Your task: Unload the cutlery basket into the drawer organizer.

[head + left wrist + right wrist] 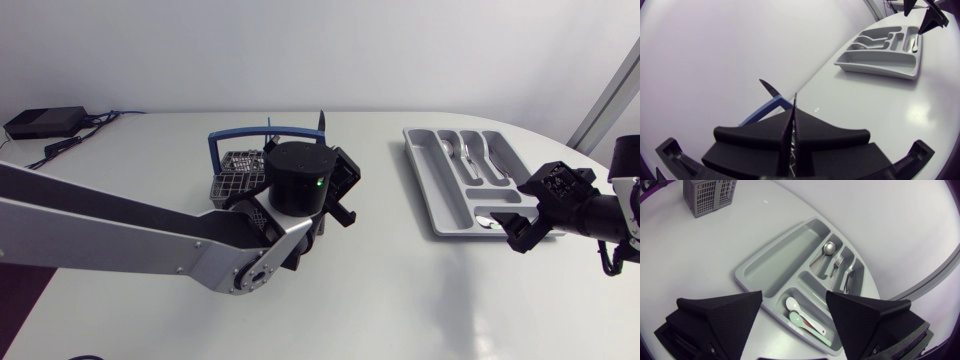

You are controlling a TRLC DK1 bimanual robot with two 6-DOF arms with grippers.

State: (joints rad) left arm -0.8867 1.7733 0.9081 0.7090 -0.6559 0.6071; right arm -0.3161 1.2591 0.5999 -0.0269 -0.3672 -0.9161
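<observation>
Since the left pincer is clamped on the thin blade of a knife, seen edge-on between its wedge fingers, the principal risk is slippage. Smooth metal held on a narrow edge by flat matte pads may pivot or drop on the way across the surface. Whether the knife's lower end is free of the cutlery basket cannot be told. If it is not, it may snag the grid wall or the blue handle arched above and tip the basket. A second dark pointed blade stands just beside the held one and could be dragged along.

The right pincer hangs with fingers spread wide, holding nothing, over the near end of the drawer organizer. Judgement: it stands in the delivery path, and the two arms could meet there.

Materials:
- **Basket:** a grey, box-shaped, rigid perforated grid, probably plastic.
- **Organizer:** a smooth grey moulded tray with rounded lengthwise compartments and two cross compartments.
- **Contents:** the lengthwise slots hold a polished metal spoon and a fork. One cross compartment holds plastic spoons, white and pale green, lying loose.
- **Surface:** white and glossy, so probably low in friction; a dropped piece would likely slide.
</observation>
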